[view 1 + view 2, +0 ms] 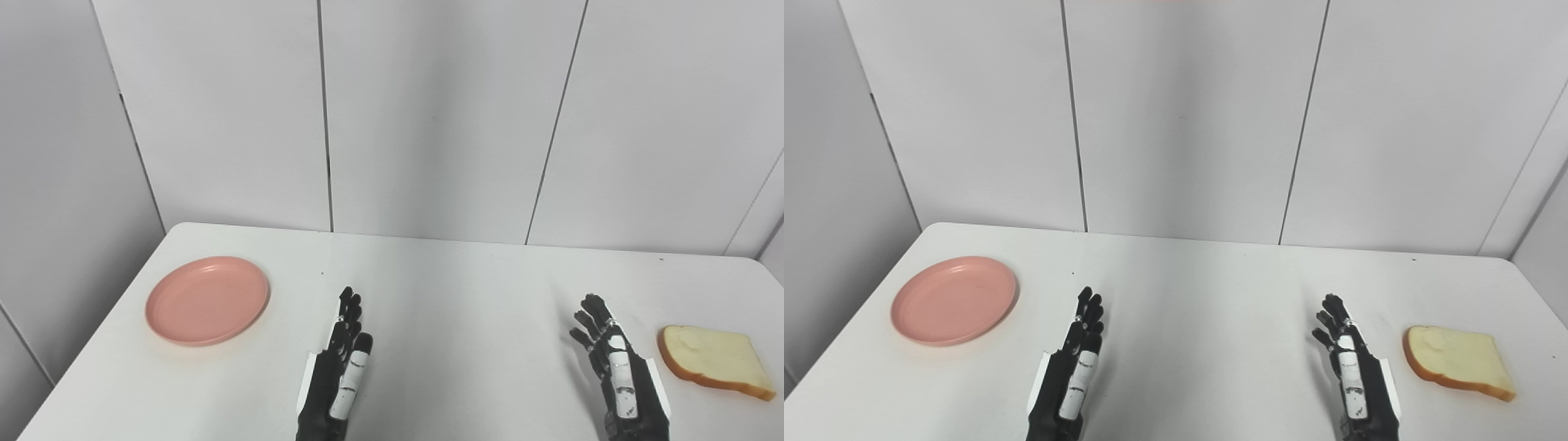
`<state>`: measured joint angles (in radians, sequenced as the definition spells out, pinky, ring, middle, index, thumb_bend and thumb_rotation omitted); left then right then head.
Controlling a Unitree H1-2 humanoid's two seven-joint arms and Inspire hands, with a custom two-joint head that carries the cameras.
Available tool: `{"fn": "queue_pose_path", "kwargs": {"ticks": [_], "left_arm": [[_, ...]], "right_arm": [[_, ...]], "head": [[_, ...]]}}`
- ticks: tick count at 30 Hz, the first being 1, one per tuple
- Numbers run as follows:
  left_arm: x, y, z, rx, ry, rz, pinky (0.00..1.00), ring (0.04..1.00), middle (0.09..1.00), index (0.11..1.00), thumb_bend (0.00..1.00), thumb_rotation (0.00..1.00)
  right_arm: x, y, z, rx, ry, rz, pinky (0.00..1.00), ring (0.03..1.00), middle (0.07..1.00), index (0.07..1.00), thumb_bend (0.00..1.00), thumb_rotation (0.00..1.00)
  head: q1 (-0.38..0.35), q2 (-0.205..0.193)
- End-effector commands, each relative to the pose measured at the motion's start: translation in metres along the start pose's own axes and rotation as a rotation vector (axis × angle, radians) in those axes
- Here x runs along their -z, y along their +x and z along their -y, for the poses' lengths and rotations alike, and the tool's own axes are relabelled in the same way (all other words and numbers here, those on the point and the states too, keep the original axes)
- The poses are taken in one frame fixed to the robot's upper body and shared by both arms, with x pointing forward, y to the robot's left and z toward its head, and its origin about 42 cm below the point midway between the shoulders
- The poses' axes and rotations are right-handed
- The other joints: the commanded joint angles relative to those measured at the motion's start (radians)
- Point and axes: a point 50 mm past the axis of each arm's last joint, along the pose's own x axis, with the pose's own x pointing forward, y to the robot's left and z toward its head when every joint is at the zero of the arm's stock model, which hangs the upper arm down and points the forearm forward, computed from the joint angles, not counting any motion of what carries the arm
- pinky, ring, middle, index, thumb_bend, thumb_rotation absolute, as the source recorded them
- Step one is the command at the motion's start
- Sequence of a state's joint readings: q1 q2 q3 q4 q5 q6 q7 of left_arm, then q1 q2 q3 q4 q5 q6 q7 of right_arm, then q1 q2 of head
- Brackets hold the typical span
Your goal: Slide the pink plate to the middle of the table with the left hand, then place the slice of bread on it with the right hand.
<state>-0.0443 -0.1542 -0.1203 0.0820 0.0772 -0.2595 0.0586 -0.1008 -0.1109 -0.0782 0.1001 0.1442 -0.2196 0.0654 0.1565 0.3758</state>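
A pink plate (207, 300) sits empty on the left part of the white table (453, 288). A slice of bread (713, 360) lies flat near the right edge. My left hand (340, 367) is open, fingers stretched forward, to the right of the plate and apart from it. My right hand (612, 367) is open, fingers spread, just left of the bread and not touching it. Both hands hold nothing. The plate (953, 300) and bread (1458, 361) show the same way in the right eye view.
Grey wall panels (429, 116) stand right behind the table's far edge. The table's left edge runs close to the plate, and its right edge is close to the bread.
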Motion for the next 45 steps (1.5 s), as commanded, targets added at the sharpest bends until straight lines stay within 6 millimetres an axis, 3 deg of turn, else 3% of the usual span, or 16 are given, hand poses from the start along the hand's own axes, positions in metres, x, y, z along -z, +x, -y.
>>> {"fn": "queue_pose_path", "kwargs": {"ticks": [1, 8, 9, 11, 17, 21, 29, 36, 40, 45], "left_arm": [[0.003, -0.002, -0.013, -0.013, 0.0, -0.005, 0.99, 0.98, 0.993, 1.0, 0.73, 0.87], [-0.066, 0.057, -0.042, -0.035, -0.117, 0.133, 0.94, 0.926, 0.923, 1.0, 0.9, 0.84], [-0.075, 0.065, -0.047, -0.034, -0.111, 0.16, 0.86, 0.89, 0.883, 0.964, 0.91, 0.85], [-0.093, 0.082, -0.061, -0.026, -0.082, 0.208, 0.82, 0.877, 0.853, 0.932, 0.95, 0.85], [-0.123, 0.114, -0.099, -0.023, -0.046, 0.282, 0.81, 0.898, 0.867, 0.913, 0.95, 0.85], [-0.138, 0.127, -0.124, -0.049, -0.002, 0.31, 0.76, 0.856, 0.86, 0.885, 0.96, 0.83], [-0.169, 0.15, -0.177, -0.017, 0.139, 0.301, 0.77, 0.873, 0.874, 0.89, 0.93, 0.82], [-0.18, 0.178, -0.251, -0.043, 0.212, 0.186, 0.74, 0.902, 0.916, 0.898, 0.94, 0.81], [-0.171, 0.186, -0.286, -0.097, 0.204, 0.115, 0.75, 0.902, 0.921, 0.858, 0.94, 0.81], [-0.155, 0.191, -0.319, -0.191, 0.131, 0.071, 0.77, 0.884, 0.92, 0.892, 1.0, 0.77]], "right_arm": [[0.051, -0.044, -0.004, 0.034, 0.022, -0.177, 0.87, 0.91, 0.921, 0.902, 0.8, 0.99], [0.052, -0.045, -0.009, 0.043, 0.022, -0.186, 0.86, 0.906, 0.917, 0.888, 0.81, 0.99], [0.052, -0.045, -0.01, 0.043, 0.023, -0.185, 0.86, 0.906, 0.915, 0.888, 0.81, 0.99], [0.052, -0.045, -0.01, 0.043, 0.024, -0.185, 0.86, 0.905, 0.912, 0.888, 0.81, 0.98], [0.05, -0.046, -0.012, 0.048, 0.034, -0.186, 0.86, 0.893, 0.897, 0.876, 0.82, 0.98], [0.05, -0.047, -0.012, 0.046, 0.042, -0.186, 0.85, 0.885, 0.883, 0.874, 0.82, 0.98], [0.049, -0.048, -0.008, 0.046, 0.04, -0.19, 0.85, 0.874, 0.878, 0.875, 0.83, 0.98], [0.048, -0.049, -0.007, 0.049, 0.046, -0.195, 0.84, 0.866, 0.876, 0.867, 0.83, 0.97], [0.047, -0.05, -0.008, 0.044, 0.041, -0.193, 0.83, 0.862, 0.875, 0.87, 0.83, 0.97], [0.043, -0.052, -0.009, 0.046, 0.046, -0.194, 0.83, 0.856, 0.87, 0.865, 0.84, 0.96]], "head": [[-0.001, 0.001], [-0.014, 0.004], [-0.014, 0.004], [-0.014, 0.008], [-0.019, 0.028], [-0.018, 0.035], [-0.009, 0.052], [-0.007, 0.062], [-0.01, 0.068], [-0.018, 0.081]]}}
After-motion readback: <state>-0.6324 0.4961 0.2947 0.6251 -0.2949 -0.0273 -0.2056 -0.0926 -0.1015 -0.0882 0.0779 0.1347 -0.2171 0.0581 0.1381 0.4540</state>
